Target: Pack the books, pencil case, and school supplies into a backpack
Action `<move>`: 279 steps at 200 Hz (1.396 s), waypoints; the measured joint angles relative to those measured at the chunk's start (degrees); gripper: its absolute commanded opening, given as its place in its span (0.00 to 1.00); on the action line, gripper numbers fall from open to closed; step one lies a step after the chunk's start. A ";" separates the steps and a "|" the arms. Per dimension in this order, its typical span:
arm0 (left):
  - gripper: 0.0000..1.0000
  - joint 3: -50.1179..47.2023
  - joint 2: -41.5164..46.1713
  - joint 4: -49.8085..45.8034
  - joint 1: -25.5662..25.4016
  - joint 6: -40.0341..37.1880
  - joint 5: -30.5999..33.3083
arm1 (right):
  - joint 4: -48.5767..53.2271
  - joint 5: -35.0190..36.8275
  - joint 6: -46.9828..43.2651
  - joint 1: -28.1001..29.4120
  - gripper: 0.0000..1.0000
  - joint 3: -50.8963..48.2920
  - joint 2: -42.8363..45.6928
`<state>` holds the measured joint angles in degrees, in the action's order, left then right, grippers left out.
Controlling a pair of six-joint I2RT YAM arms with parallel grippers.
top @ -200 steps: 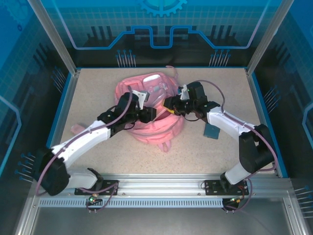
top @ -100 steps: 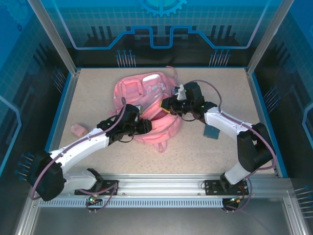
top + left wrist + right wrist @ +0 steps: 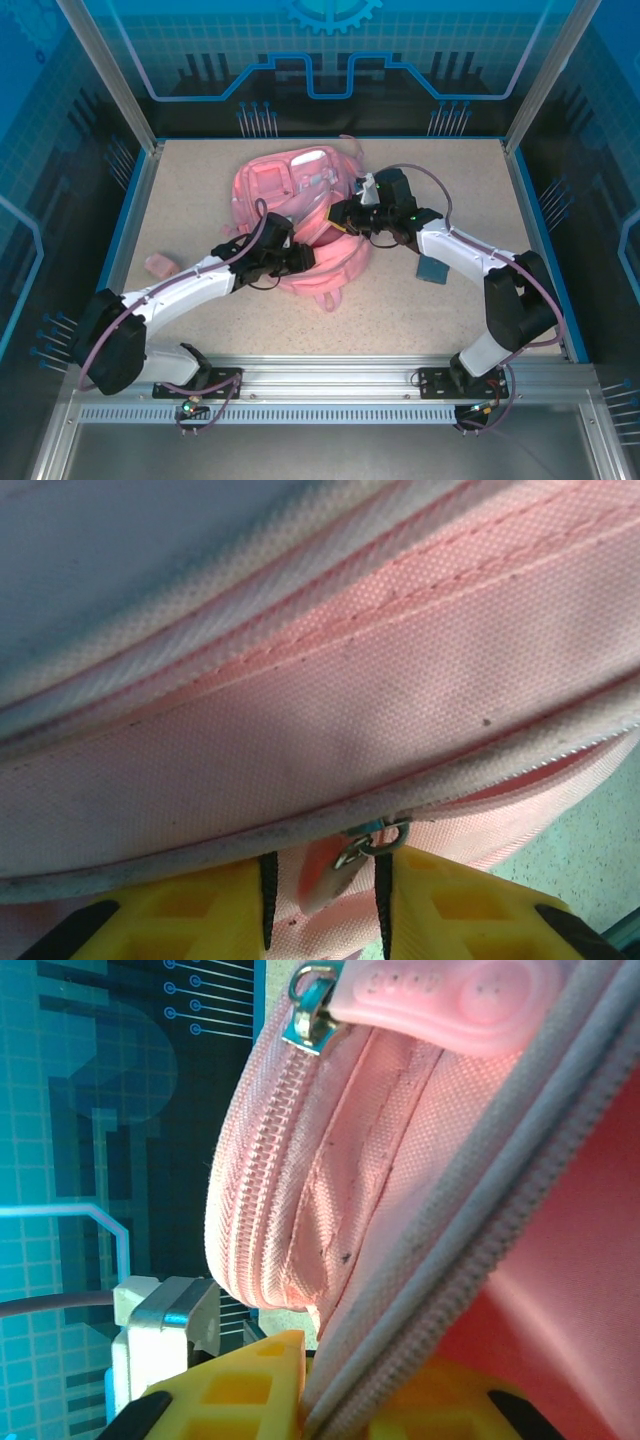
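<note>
Backpack: the backpack [image 3: 300, 200] lies mid-table [image 3: 450, 180] between my two arms, its mouth gaping towards the near side.
Left claw: the left gripper [image 3: 325, 905] is drawn narrow, with a yellow finger on either side of the zip pull [image 3: 345, 858] on the near seam. I cannot tell whether it is pinching the pull.
Right claw: the right gripper [image 3: 335, 1400] is closed narrow on the backpack's rim at the right of the opening, with the seam running down between its fingers.
Step, as I judge it: hold the rim taut and work the zip.
Risk, slip: the pull is small and sits off-centre in the gap. If I haul before the pinch is sure, I get fabric or nothing.
Risk, jam: there is slack cloth beside the slider, and a skewed pull could drag it into the teeth.
Risk, drag: the backpack is soft. If the right hold gives, the whole thing follows my left arm.
Risk, clash: my wrists are near each other over the backpack, so a long stroke could knock them together.
Risk, strays: a forearm could sweep away the teal piece [image 3: 435, 268] beside my right arm or the pink bit [image 3: 158, 265] by my left.
</note>
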<state>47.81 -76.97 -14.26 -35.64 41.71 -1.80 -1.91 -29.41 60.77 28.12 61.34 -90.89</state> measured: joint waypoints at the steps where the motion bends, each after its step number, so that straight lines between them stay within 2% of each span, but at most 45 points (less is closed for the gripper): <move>1: 0.30 0.00 -0.04 0.00 0.00 -0.02 0.00 | -0.04 0.00 0.09 0.00 0.17 0.00 0.00; 54: 0.00 0.02 -0.63 -0.15 -0.28 0.33 1.97 | 0.15 0.72 -0.31 0.02 0.13 -0.20 0.07; 99: 0.00 0.04 0.92 -4.33 -0.70 -2.75 5.97 | 6.16 6.75 -3.48 0.85 0.00 -0.20 1.99; 127: 0.00 0.00 3.67 -8.02 -0.72 -5.20 9.20 | 9.60 11.15 -4.31 0.52 0.00 -0.42 4.63; 156: 0.00 -1.75 6.16 -8.26 1.68 -7.37 10.14 | 9.18 10.97 -4.17 -2.51 0.00 -2.67 7.58; 172: 0.00 -2.40 6.27 -6.43 2.56 -9.03 9.22 | 7.34 9.16 -3.80 -4.24 0.12 -4.66 8.44; 197: 0.00 -2.67 6.27 -4.24 2.45 -12.07 6.80 | 2.29 6.49 -2.32 -4.87 0.51 -7.10 8.55; 207: 0.00 -2.67 6.27 -2.95 2.14 -13.31 5.66 | -0.11 6.21 -1.07 -4.39 0.62 -8.33 8.61; 216: 0.00 -2.67 6.27 -2.10 1.66 -14.01 4.70 | -1.99 6.21 0.04 -3.45 0.69 -9.40 8.66; 233: 0.00 -2.67 6.25 -0.39 0.44 -15.15 2.51 | -4.90 6.23 2.21 -0.94 0.72 -10.80 8.63; 254: 0.00 -2.62 5.97 1.95 -1.51 -15.56 -0.20 | -9.18 6.54 5.53 2.54 0.72 -12.85 8.50; 267: 0.00 -2.58 5.53 3.30 -2.75 -15.87 -1.42 | -10.62 7.32 7.23 4.09 0.65 -13.49 8.09; 279: 0.00 -2.58 5.03 3.65 -3.41 -16.20 -1.88 | -11.80 8.39 8.68 4.35 0.53 -13.66 7.78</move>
<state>45.23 -71.94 -10.61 -39.05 25.52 -3.68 -13.72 -21.02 69.45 32.47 47.68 -83.11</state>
